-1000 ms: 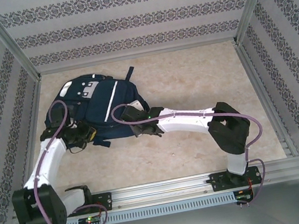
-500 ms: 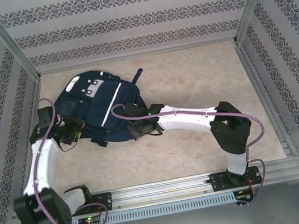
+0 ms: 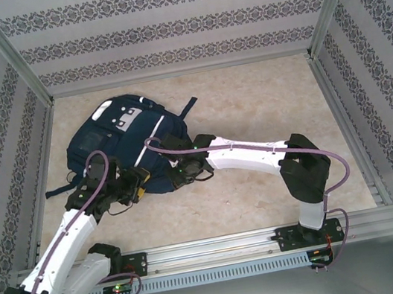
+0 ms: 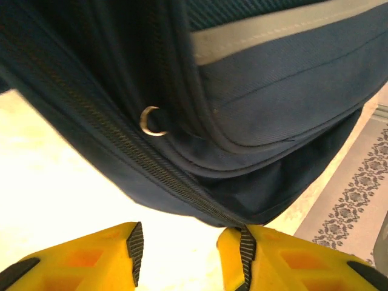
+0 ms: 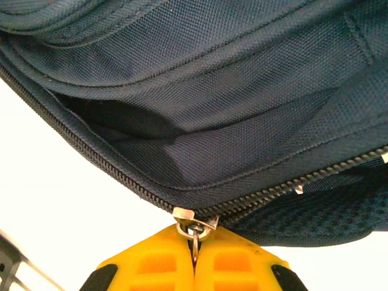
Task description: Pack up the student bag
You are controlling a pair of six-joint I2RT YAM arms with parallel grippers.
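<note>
The large navy-blue fabric backpack (image 3: 116,141) lies flat on the left half of the beige marbled worktop (image 3: 265,105). Its long axis runs near to far, with the grey-patched top toward the far-left corner. White patterned wall panels (image 3: 176,26) enclose the worktop. The right gripper (image 5: 195,245) is clenched on the small metal zipper pull (image 5: 193,225) at the bag's near edge. The left gripper (image 4: 182,242) stands parted just below that edge, grasping nothing.

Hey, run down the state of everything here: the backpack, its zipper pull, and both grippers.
Student bag: lying flat on the table.
Zipper pull: pinched by the right gripper.
Right gripper: shut on the zipper pull.
Left gripper: open, empty, at the bag's edge.
</note>
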